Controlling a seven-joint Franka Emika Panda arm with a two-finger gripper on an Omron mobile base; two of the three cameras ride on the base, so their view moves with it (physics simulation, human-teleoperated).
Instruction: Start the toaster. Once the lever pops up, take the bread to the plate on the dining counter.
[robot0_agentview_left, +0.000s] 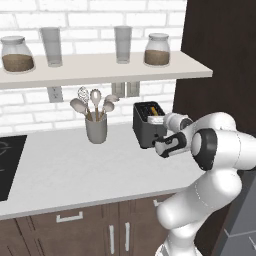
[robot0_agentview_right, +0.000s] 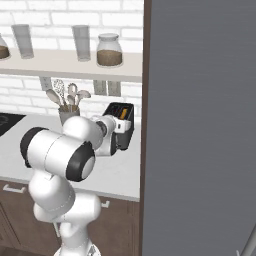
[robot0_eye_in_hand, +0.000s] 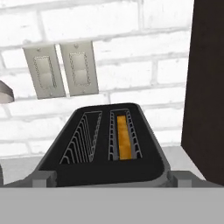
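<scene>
Left of the gripper (robot0_agentview_left: 156, 119), a grey utensil crock (robot0_agentview_left: 96, 128) stands on the bench (robot0_agentview_left: 75, 170). The gripper hangs just above the near edge of the black toaster (robot0_agentview_left: 148, 125), spread wide and holding nothing. Just ahead of it and below, the bread (robot0_eye_in_hand: 124, 137) sits sunk in the toaster's right-hand slot.

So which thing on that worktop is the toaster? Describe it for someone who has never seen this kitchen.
Find the pale worktop under the shelf of jars and glasses, against the white brick wall. At its right end, beside the tall dark cabinet, stands the toaster. It is a black box with two top slots, one holding bread, unlike the grey crock of utensils to its left.
</scene>
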